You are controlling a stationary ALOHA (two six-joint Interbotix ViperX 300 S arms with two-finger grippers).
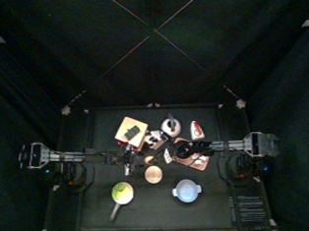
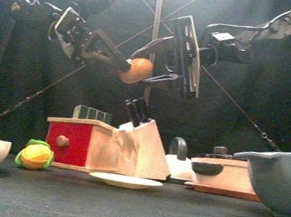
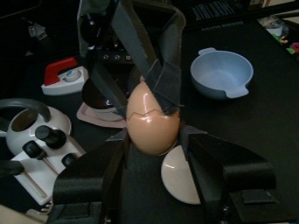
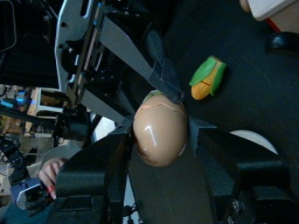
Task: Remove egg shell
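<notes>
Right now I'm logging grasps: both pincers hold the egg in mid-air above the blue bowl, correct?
Not quite. Both pincers, left and right, do hold the egg in mid-air, but above the small white plate, as the left wrist view shows; the blue bowl sits off to the side.

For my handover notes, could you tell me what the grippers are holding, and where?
Both the left gripper and right gripper clamp one egg at opposite ends, above the table.

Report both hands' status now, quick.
Left hand: closed on the egg, held in the air.
Right hand: closed on the same egg, cracked at its top.
</notes>
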